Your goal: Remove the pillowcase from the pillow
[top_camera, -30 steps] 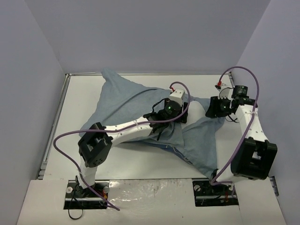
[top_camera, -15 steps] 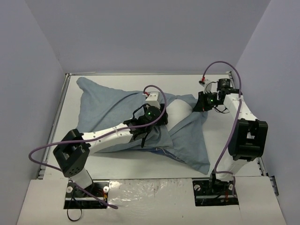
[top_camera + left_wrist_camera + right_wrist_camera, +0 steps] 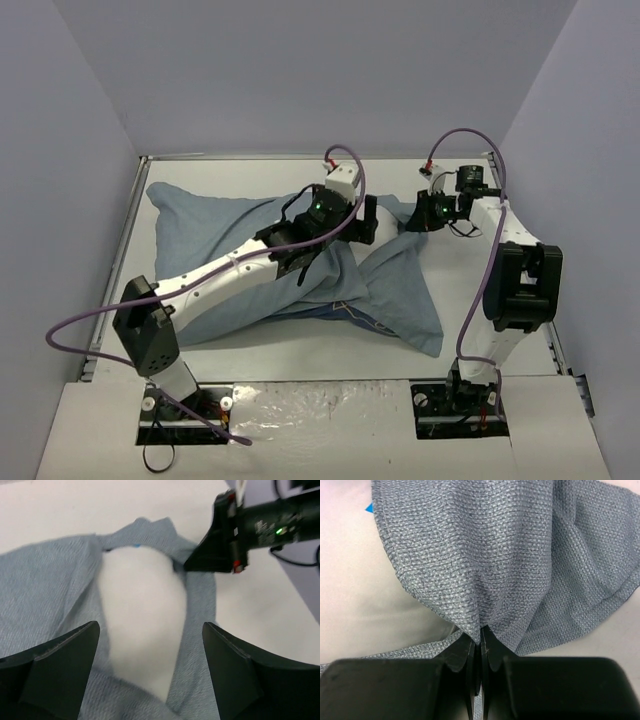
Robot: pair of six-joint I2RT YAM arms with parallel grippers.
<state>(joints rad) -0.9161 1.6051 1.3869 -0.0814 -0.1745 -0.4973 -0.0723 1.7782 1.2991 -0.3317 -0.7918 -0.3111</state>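
The pillowcase [image 3: 200, 215] lies across the middle of the table [image 3: 260, 172], its mouth toward two o'clock. The right jaws pinch its hem there. The left jaws hang spread above the bared pillow [image 3: 142, 610] end. Most of the stripping looks left to do.

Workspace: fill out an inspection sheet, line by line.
Surface: white table.
Job's things: pillowcase rumpled, covering most of the pillow, which shows white at the opening.
Clutter: nothing seen.
Grippers: left gripper open over the bared pillow; right gripper shut on the pillowcase's edge.
Cables: purple cables loop along both arms.
Surroundings: pale lilac walls on three sides.
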